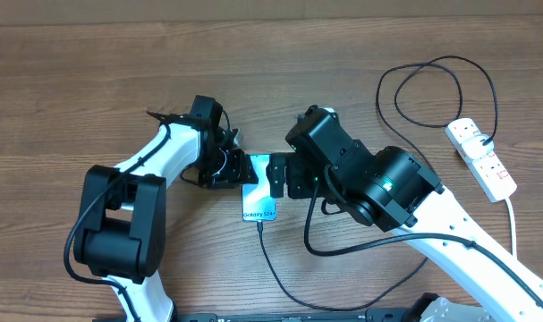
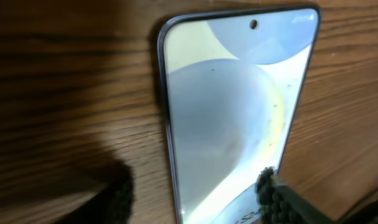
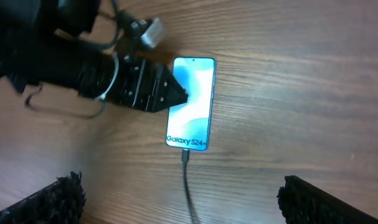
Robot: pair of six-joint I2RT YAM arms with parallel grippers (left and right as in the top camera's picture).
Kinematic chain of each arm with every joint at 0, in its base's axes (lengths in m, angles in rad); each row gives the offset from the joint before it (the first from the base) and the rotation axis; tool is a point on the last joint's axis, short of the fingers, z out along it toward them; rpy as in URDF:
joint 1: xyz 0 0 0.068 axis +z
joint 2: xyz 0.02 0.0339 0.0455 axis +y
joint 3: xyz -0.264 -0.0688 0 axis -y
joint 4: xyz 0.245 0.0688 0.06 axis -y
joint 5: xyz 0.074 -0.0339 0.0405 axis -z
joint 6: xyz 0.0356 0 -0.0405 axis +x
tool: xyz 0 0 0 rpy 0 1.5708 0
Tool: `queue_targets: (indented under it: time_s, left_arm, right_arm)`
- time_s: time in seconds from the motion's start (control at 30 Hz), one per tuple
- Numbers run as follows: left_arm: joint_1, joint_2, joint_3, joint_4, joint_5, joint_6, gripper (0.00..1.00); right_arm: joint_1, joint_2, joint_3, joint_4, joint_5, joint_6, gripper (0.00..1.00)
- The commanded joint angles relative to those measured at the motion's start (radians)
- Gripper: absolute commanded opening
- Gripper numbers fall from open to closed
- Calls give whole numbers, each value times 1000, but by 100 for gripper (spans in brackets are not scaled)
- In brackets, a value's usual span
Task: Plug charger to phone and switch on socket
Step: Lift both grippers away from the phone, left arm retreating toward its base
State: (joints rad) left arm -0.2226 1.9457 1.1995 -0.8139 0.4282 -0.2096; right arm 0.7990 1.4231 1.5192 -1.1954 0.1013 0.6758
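Left arm: we note the left pincer (image 1: 240,170), black and two-fingered, is released. Its pads (image 2: 117,199) stand at the phone's left edge without clamping. We judge this stance suits bracing the phone against a push from the plug end.
Centre: the phone (image 3: 195,99), a slim rectangular smartphone with a light blue screen and dark edge, lies flat and screen-up on the brown wood-grain counter (image 1: 74,72), between the two pincers.
Phone's lower edge: the charger (image 3: 187,183), a long thin black cable, meets the port with its small black plug tip (image 3: 185,157). We judge it seated, though the joint is too small to confirm.
Right arm: the right pincer (image 3: 196,198) hangs above the phone's right edge, fingers spread wide, grasping nothing. In our view it is free for the switch.
Far right: the socket (image 1: 482,157), a white elongated plastic power strip with a thick white cord (image 1: 513,224), lies well apart from the phone. The black cable's loop runs to it, and we cannot read the switch position.
Count: two arms, two pincers, one phone, one black cable, one power strip. The red switches are too small to count.
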Motion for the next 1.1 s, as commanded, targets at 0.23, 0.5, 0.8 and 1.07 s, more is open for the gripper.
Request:
queue_targets:
  time_s: [0.23,0.5,0.8,1.07]
  left_arm:
    - [7,23,262,-240,-322,-5,99]
    - [-10,-220,404,-333,-337,-8,100]
    - [-49,-656,404,-439,-473,-69,100]
    - [-82,-979,404,-558,-648,-134,100]
  right_arm:
    - [-4,-3,18,23,216,290,100]
    - [-149,-3,18,-103,229,380,100]
    - [-525,-19,18,-255,266,358,100]
    - [-780,-19,18,-266,277,236,100]
